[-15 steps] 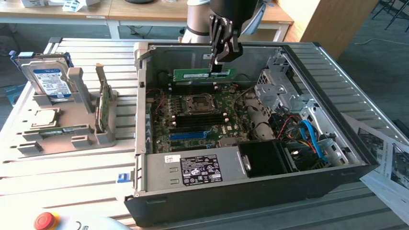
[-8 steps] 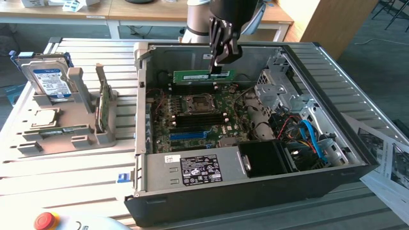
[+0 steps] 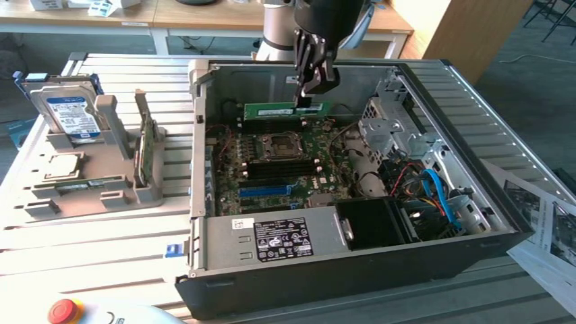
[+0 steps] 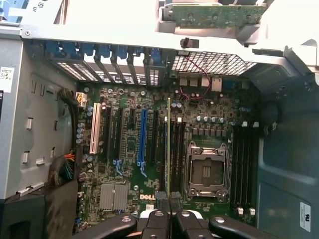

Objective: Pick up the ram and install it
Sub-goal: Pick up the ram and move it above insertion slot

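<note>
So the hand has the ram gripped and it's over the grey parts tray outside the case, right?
Not over the tray. The hand is shut on the ram, but inside the open case, above the motherboard. The exterior view shows it.

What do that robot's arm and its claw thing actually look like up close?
The arm is a smooth, silver-grey tube. The gripper is black: a chunky body that narrows into two jointed fingers, built from flat linked bars fastened with round silver pins. No loose cables or markings can be made out on it.
</note>
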Robot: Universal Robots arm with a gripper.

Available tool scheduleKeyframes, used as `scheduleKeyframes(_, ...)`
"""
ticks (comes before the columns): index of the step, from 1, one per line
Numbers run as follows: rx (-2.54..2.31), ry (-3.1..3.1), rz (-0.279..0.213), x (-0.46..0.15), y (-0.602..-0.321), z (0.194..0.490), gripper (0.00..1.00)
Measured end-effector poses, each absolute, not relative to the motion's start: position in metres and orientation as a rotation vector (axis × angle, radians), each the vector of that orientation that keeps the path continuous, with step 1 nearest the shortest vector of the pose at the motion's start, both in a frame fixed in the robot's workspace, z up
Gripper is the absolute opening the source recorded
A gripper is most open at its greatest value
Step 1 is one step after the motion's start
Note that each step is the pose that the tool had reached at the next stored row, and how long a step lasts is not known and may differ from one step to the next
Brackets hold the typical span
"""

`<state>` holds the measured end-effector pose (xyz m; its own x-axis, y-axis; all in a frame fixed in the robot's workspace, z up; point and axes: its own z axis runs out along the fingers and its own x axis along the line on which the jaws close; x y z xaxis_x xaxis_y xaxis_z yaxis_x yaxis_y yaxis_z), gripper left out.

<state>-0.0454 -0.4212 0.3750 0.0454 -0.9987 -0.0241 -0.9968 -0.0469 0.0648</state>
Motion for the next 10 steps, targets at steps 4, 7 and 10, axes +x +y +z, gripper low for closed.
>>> scheduleKeyframes(4, 2.249, -2.148, -0.097, -0.045, -0.421, 0.370, 0.12)
scheduleKeyframes(7, 2.249, -2.148, -0.097, -0.045, -0.421, 0.366, 0.12)
scheduleKeyframes(10, 2.249, -2.148, -0.097, -0.045, -0.421, 0.362, 0.12)
